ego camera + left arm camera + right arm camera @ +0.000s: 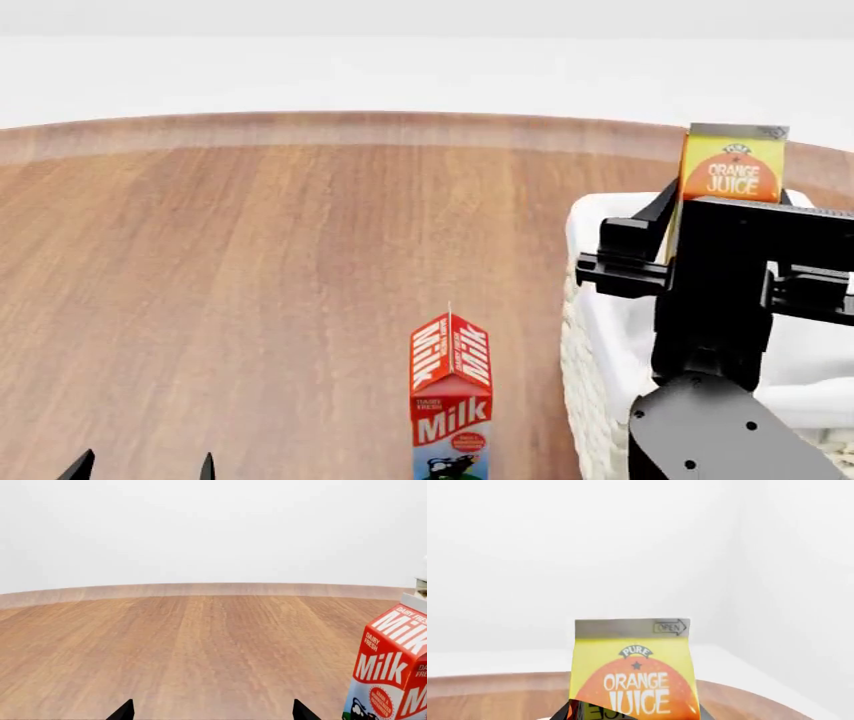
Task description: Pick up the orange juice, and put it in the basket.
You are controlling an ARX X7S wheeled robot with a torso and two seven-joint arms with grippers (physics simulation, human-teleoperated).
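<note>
Round wooden table (pixel 240 280) under plain white walls. Clamped in right gripper (pixel 707 235), raised above the basket (pixel 601 330): orange juice (pixel 733 170), lettered "PURE ORANGE JUICE" and "OPEN". Near the front edge, carton (pixel 450 395) reading "Milk", "DAIRY FRESH". Left gripper (pixel 140 466) spread apart, holding nothing

i'm seeing my right arm (pixel 714 400) showing as matte black, its blocky bracket topping a rounded dark-grey link dotted with small pale screws; my left gripper (pixel 144 467) is showing only two pointed black fingertips (pixel 123 712).
</note>
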